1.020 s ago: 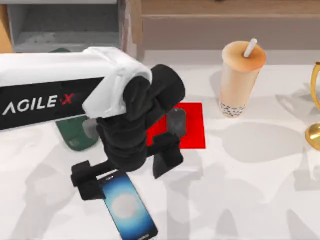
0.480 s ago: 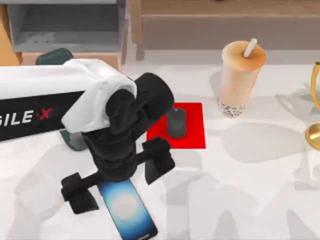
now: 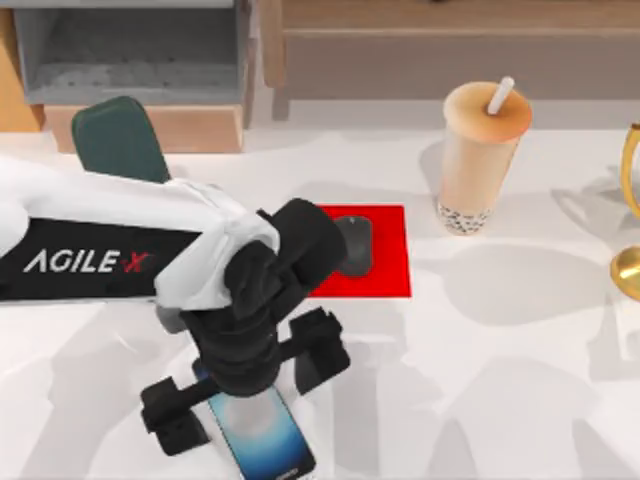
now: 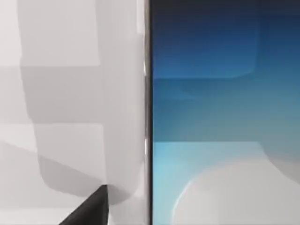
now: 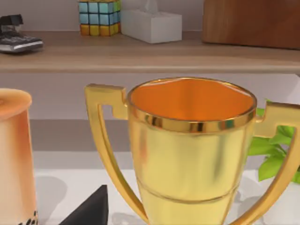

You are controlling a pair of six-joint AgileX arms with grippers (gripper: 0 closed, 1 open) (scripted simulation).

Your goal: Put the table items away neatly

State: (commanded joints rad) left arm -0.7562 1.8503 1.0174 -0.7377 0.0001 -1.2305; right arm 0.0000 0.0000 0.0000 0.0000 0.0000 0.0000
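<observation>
Two black fingers of the left hand (image 3: pixel 245 388) stand spread wide over the near end of the white tabletop (image 3: pixel 500 380), one on either side of the smartphone (image 3: pixel 262 432), whose glowing blue-white screen lies flat beneath them. The hand is open and grips nothing. In the left wrist view the smartphone's (image 4: pixel 225 122) long dark edge runs straight through the frame with bare tabletop (image 4: pixel 70 93) beside it and one fingertip (image 4: pixel 91 211) just clear of that edge.

Just beyond the hand, partly behind its wrist, the red pad (image 3: pixel 385 255) lies flat with the dark-grey mouse (image 3: pixel 352 245) resting on it. Farther out to the right stands the peach milk-tea cup (image 3: pixel 480 160), upright, straw in its lid, well apart from the hand. The dark green stand (image 3: pixel 120 140) rises behind the white forearm, near a grey open cabinet (image 3: pixel 130 55) and a wooden ledge (image 3: pixel 450 50) along the back.

Compared with half a second ago, the forearm has swung lower and more slanted, uncovering most of the green stand, and the hand has dropped nearer the smartphone and hides its far end. Mouse, pad and cup have not moved.

At the right edge stands a gold trophy (image 3: pixel 630 215). The right wrist view faces that trophy (image 5: pixel 192 145) closely, the cup (image 5: pixel 14 154) beside it, with a coloured cube (image 5: pixel 98 16) and a tissue box (image 5: pixel 150 23) on a shelf (image 5: pixel 140 54) behind; whether the right hand's fingers are spread or together I cannot tell.
</observation>
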